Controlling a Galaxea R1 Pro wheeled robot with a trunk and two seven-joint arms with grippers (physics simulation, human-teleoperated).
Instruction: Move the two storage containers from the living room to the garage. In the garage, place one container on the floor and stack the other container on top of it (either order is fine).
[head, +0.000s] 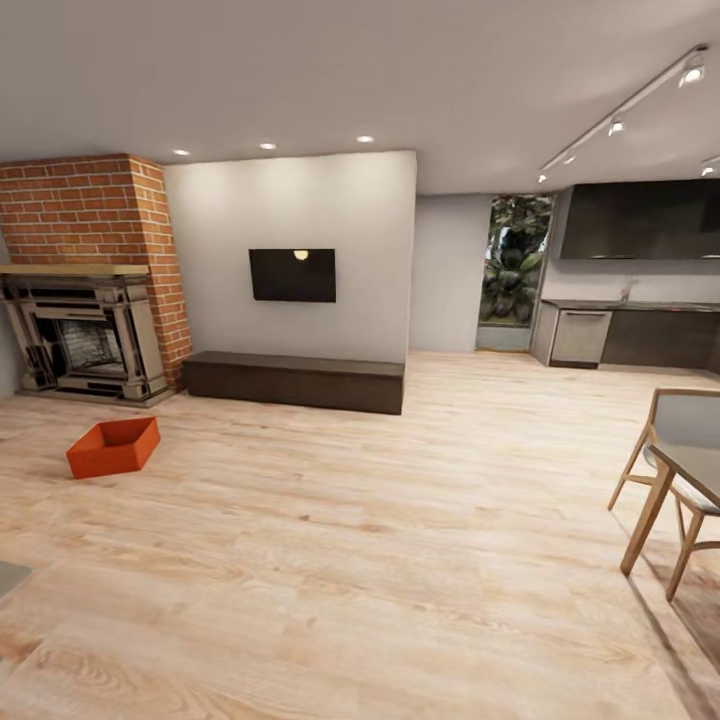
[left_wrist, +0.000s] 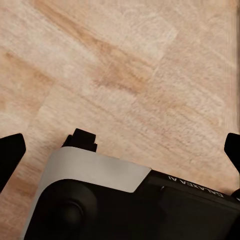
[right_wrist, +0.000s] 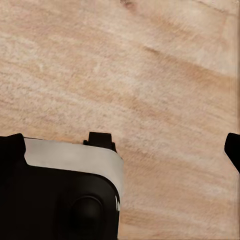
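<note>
Light wood planks (head: 380, 560) cover the living room in the head view. One orange-red bin (head: 114, 446) sits open-topped on the planks at the left, in front of the brick fireplace (head: 85, 300) and well apart from it. A dark low bench (head: 294, 381) runs along the white wall under a black screen (head: 292, 275). A kitchen counter (head: 630, 335) stands at the far right, and a wooden table (head: 690, 480) with a chair (head: 670, 430) stands at the right edge.

Left wrist view: the left gripper (left_wrist: 122, 150) hangs over bare planks (left_wrist: 125, 65); its dark fingertips (left_wrist: 10, 152) stand wide apart at opposite edges, nothing between them, above a grey-and-black part of the robot (left_wrist: 100, 200).

Right wrist view: the right gripper (right_wrist: 122, 147) is likewise spread wide over planks (right_wrist: 125, 65), one fingertip (right_wrist: 233, 147) at the edge, holding nothing.
</note>
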